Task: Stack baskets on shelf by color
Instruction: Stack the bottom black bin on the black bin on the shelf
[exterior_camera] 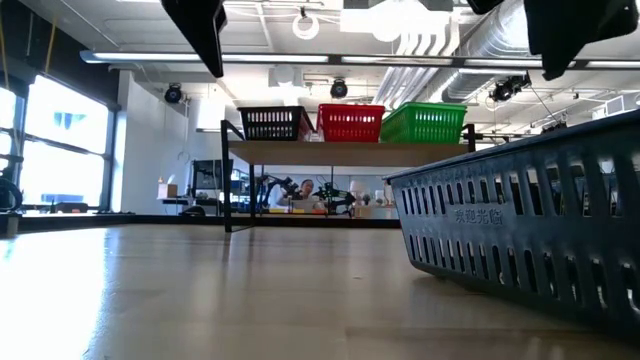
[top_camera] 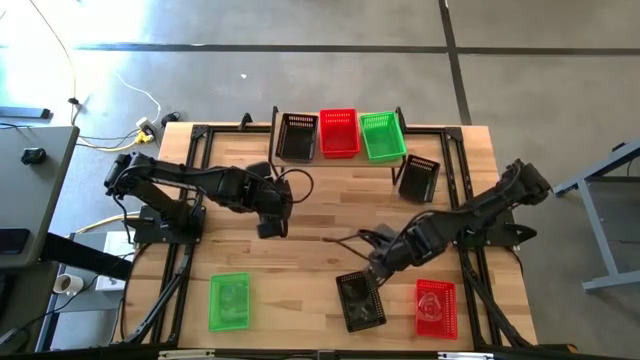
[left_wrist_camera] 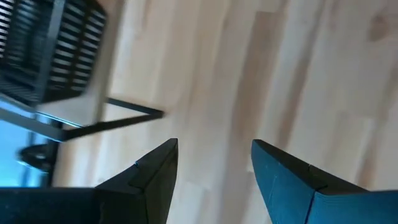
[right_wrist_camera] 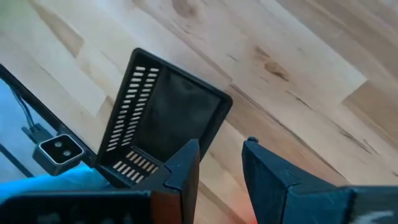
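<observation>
On the shelf (top_camera: 345, 158) at the table's far edge stand a black basket (top_camera: 297, 136), a red one (top_camera: 339, 133) and a green one (top_camera: 382, 136) side by side. Another black basket (top_camera: 418, 178) rests on the table to the shelf's right. Near the front edge lie a green basket (top_camera: 230, 300), a black basket (top_camera: 360, 300) and a red basket (top_camera: 436, 307). My right gripper (right_wrist_camera: 221, 163) hangs open just above the near black basket (right_wrist_camera: 163, 118), touching nothing. My left gripper (left_wrist_camera: 214, 165) is open over bare table left of centre.
The shelf's thin black legs (left_wrist_camera: 134, 109) stand close beyond my left gripper. In the low view the near black basket (exterior_camera: 530, 230) fills the right foreground. Bare wood lies in the table's middle (top_camera: 320, 220).
</observation>
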